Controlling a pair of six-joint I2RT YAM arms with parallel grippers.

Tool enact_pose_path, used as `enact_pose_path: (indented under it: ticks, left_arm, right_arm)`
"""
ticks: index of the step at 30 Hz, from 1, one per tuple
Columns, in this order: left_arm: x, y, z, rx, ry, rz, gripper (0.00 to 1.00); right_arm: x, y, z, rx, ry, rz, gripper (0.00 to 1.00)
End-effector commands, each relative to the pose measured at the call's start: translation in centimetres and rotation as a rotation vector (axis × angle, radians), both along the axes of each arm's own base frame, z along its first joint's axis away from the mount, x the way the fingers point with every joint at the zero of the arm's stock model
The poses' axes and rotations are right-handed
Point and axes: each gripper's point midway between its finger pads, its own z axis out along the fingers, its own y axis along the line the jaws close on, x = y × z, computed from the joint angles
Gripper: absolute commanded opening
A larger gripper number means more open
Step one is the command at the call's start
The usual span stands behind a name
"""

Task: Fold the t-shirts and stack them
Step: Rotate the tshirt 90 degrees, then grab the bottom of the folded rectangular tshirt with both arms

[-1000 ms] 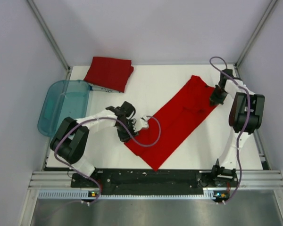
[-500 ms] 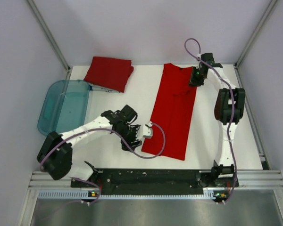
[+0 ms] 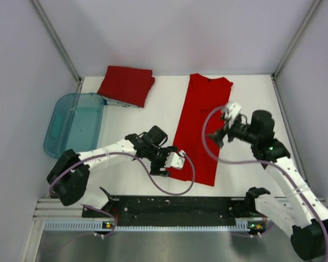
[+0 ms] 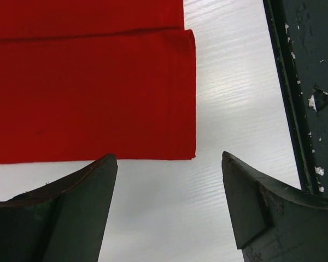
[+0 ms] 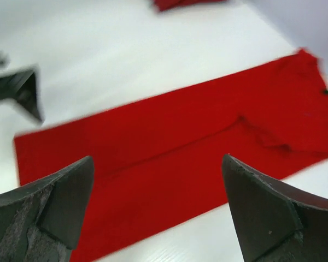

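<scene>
One red t-shirt [image 3: 199,128] lies flat as a long, narrow, folded strip running from the back of the table toward the front. A second red t-shirt [image 3: 126,85] rests folded at the back left. My left gripper [image 3: 167,168] is open just off the strip's near left corner. In the left wrist view the t-shirt [image 4: 87,82] ends just ahead of the left gripper [image 4: 169,158], over bare table. My right gripper [image 3: 216,138] hovers open above the strip's right edge. The right wrist view has the t-shirt [image 5: 169,136] below the wide right gripper [image 5: 157,164], untouched.
A translucent teal tub [image 3: 74,123] sits at the table's left edge. The black base rail [image 3: 175,206] runs along the near edge, close to the left gripper. Grey walls and metal posts close in the back and sides.
Both grippers have opened and let the strip go. The right arm pulled back from the collar end to the strip's middle right. The strip first swung from diagonal to straight.
</scene>
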Motion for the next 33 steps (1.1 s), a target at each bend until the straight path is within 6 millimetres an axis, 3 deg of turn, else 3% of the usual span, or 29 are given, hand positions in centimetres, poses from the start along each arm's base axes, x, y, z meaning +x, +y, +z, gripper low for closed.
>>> enact_pose_path:
  ticks: [1, 4, 6, 9, 18, 21, 22, 26, 28, 29, 32, 33]
  left_arm:
    - [0.7, -0.8, -1.5, -0.007, -0.086, -0.087, 0.8]
    - [0.5, -0.9, -2.0, 0.014, -0.093, -0.106, 0.78]
    - [-0.4, -0.9, -2.2, 0.021, -0.073, -0.136, 0.77]
    - [-2.0, -0.9, -2.2, 0.042, 0.009, -0.172, 0.72]
    - [-1.0, -0.1, -4.9, 0.16, -0.099, -0.169, 0.65]
    - [-1.1, 0.3, -6.1, 0.214, -0.124, -0.178, 0.57]
    - [-1.2, 0.4, -6.5, 0.229, -0.122, -0.177, 0.49]
    - [-1.8, 0.5, -6.8, 0.255, -0.099, -0.174, 0.26]
    - [-2.1, 0.6, -6.8, 0.256, -0.088, -0.17, 0.05]
    - [-2.4, 0.6, -6.7, 0.252, -0.077, -0.16, 0.0]
    - [-3.3, 0.4, -5.5, 0.225, -0.03, -0.128, 0.0]
    - [-3.6, 0.2, -4.8, 0.211, -0.008, -0.11, 0.0]
  right_arm:
    - [-7.5, 2.6, -8.1, -0.328, -0.095, 0.38, 0.97]
    - [-10.6, 2.0, -11.4, -0.437, -0.017, 0.435, 0.92]
    - [-13.0, 1.5, -14.5, -0.515, 0.057, 0.518, 0.86]
    - [-15.9, 1.1, -18.4, -0.644, 0.11, 0.665, 0.84]
    - [-15.8, 1.0, -22.5, -0.915, 0.17, 0.71, 0.73]
    - [-16.4, 1.4, -24.3, -0.932, 0.205, 0.727, 0.72]
    - [-16.4, 1.6, -24.7, -0.937, 0.2, 0.728, 0.71]
    - [-17.1, 1.1, -25.8, -1.002, 0.242, 0.755, 0.44]
    - [-17.2, 0.9, -25.7, -1.01, 0.244, 0.76, 0.31]
    - [-17.3, 1.0, -25.7, -1.004, 0.244, 0.766, 0.23]
    - [-17.6, 1.1, -24.7, -0.988, 0.231, 0.78, 0.01]
    - [-17.7, 1.2, -24.2, -0.98, 0.22, 0.793, 0.0]
